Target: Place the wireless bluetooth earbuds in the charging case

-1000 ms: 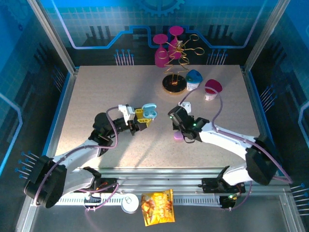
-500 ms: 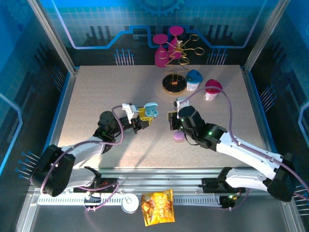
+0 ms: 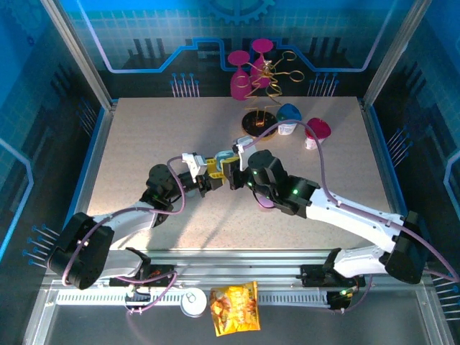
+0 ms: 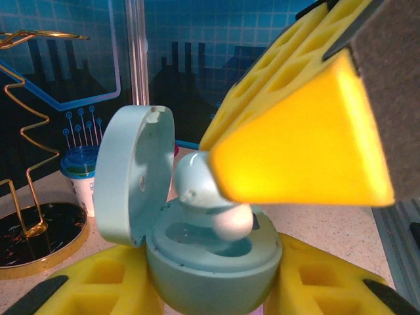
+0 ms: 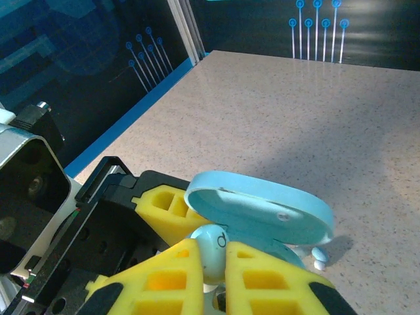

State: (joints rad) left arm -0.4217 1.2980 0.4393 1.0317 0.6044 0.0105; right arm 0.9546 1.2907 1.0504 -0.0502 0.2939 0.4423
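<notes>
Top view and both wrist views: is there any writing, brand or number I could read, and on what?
None can be read.
Crinkled yellow snack bag: print too blurred.
White cup with blue lid: label too small.
White cup with pink lid: label too small.
Pale blue plastic earbud: tiny dark mark, unreadable.

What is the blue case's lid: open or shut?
Open. The lid stands swung up off the pale blue case, with an earbud at its exposed inside.

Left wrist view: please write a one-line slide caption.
Right tool holds a pale blue earbud at the open case that the left tool grips.
</notes>
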